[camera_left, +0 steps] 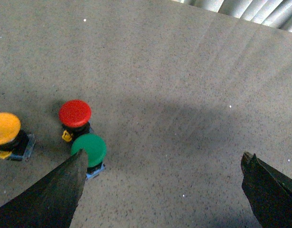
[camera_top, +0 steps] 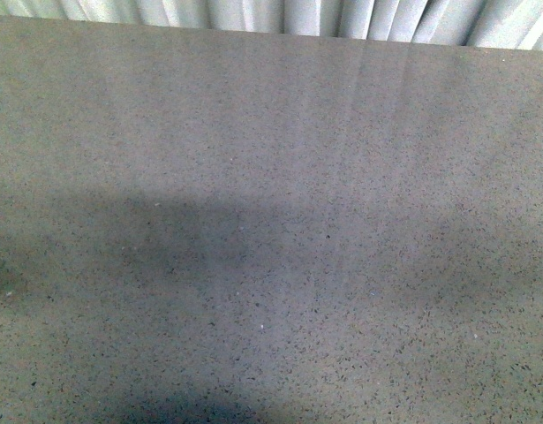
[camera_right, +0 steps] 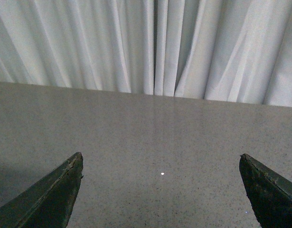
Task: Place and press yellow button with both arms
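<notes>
Grey speckled desk, white curtain along the top of the front view.
Round orange-yellow button sits near the red button and green button. Both the left claw and right claw are wide open, holding nothing. Best to come down slowly around its black neck.

Soft, dim light. In the front view a wide shadow darkens the table from 9 o'clock to the middle. Pale shine at 1 o'clock. Everything looks grainy. The left gripper shows only as dark shapes.
</notes>
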